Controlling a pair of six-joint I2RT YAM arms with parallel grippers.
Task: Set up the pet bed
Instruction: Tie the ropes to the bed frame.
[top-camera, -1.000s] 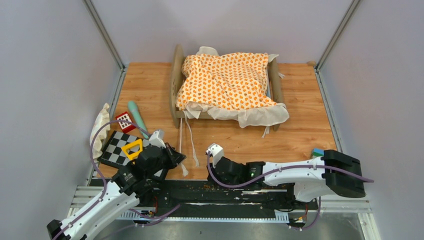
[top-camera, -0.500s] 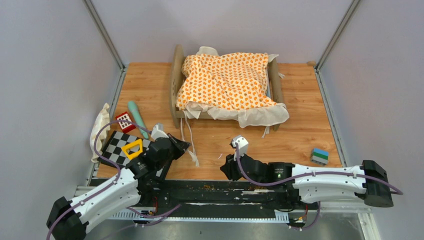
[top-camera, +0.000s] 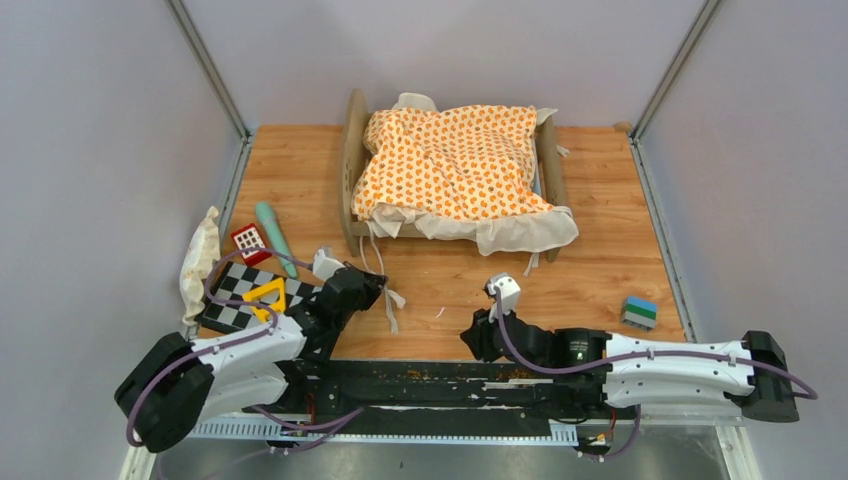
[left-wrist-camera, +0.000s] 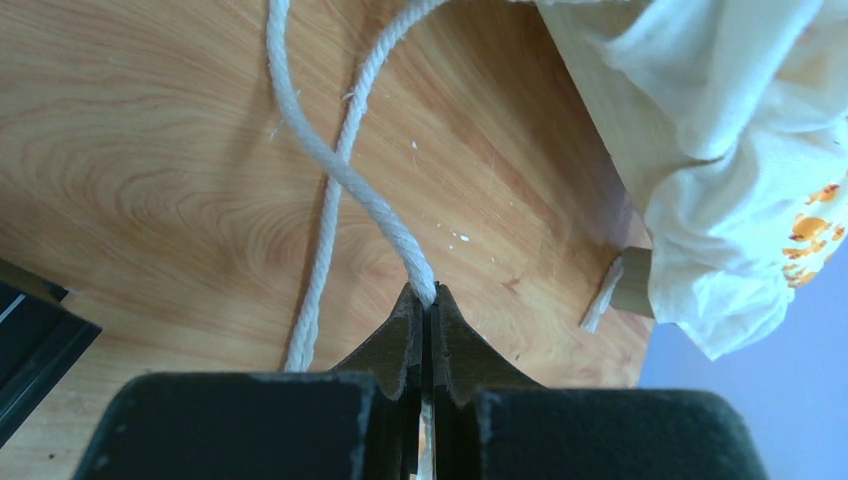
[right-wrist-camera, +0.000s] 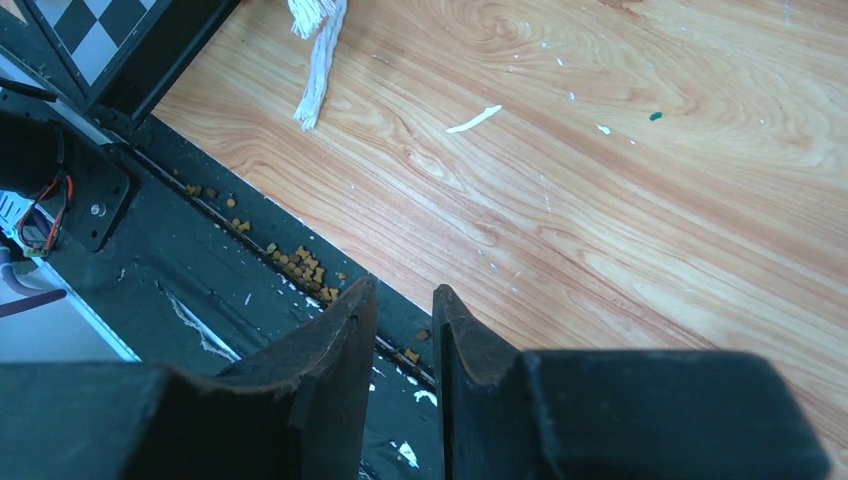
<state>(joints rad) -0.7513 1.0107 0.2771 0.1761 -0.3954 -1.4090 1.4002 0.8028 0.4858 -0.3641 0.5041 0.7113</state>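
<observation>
L claw (left-wrist-camera: 425, 300) is shut tight on a white tie (left-wrist-camera: 335, 170), w/ the cord pinched right at the tips. A 2nd, twisted cord (left-wrist-camera: 312, 290) crosses behind it and runs down past the fingers on the left, lying on the wood. From above, this claw sits low by the worktop's (top-camera: 600, 200) near edge, left of ctr. The tie runs from it up toward the bed's near-left corner.

R claw (right-wrist-camera: 402, 295) is a bit open: small gap betw. fingers, nothing in it. It hangs over the near edge around ctr, tips above the black rail, where brown crumbs (right-wrist-camera: 300, 265) lie.

Bed (top-camera: 352, 170) stands at the far edge, ctr, long side facing the arms, w/ an end board on the left and one on the right. Orange-print cushion (top-camera: 450, 160) lies over it, crooked. Its cream edge spills over the near side and near-right corner, and the ties dangle to the wood.

Near-left corner: checker board (top-camera: 230, 305) w/ a yellow triangle (top-camera: 266, 296) on it, and just beyond it a red block (top-camera: 248, 240) and a teal stick (top-camera: 275, 238). White cloth bundle (top-camera: 198, 265) lies along the left edge. Blue-green block (top-camera: 640, 312) sits near the near-right corner, well apart from the R claw.
</observation>
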